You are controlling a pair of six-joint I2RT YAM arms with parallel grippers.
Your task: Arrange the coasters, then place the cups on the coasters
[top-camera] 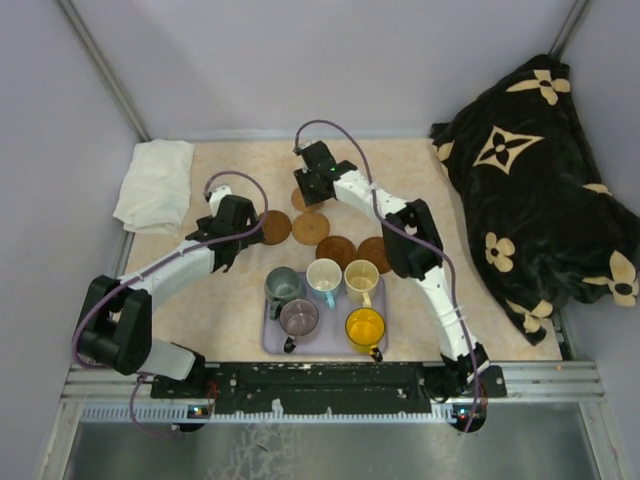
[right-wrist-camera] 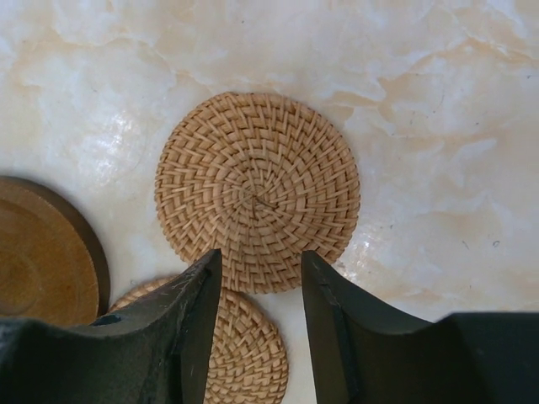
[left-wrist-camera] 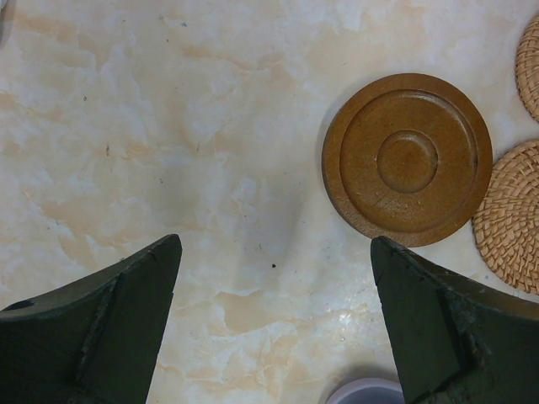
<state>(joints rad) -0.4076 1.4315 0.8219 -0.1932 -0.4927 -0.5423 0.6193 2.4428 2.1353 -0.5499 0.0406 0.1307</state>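
Five coasters lie behind the tray: a dark brown one (top-camera: 275, 227), a woven tan one (top-camera: 311, 227), another woven one (top-camera: 299, 199) under my right gripper (top-camera: 312, 182), and two dark ones (top-camera: 337, 249) (top-camera: 375, 253). In the right wrist view the jaws (right-wrist-camera: 259, 263) stand partly open over the near edge of a flat woven coaster (right-wrist-camera: 257, 189), gripping nothing. My left gripper (left-wrist-camera: 274, 252) is wide open over bare table, left of the brown coaster (left-wrist-camera: 407, 160). The grey-green (top-camera: 283, 286), white (top-camera: 323, 275), cream (top-camera: 361, 277), mauve (top-camera: 299, 318) and yellow (top-camera: 365, 327) cups sit on the tray.
The lavender tray (top-camera: 272, 342) lies at the near middle. A white cloth (top-camera: 155, 183) lies at the back left. A black patterned blanket (top-camera: 540, 190) fills the right side. A lavender rounded edge (left-wrist-camera: 366, 391) peeks in at the bottom of the left wrist view.
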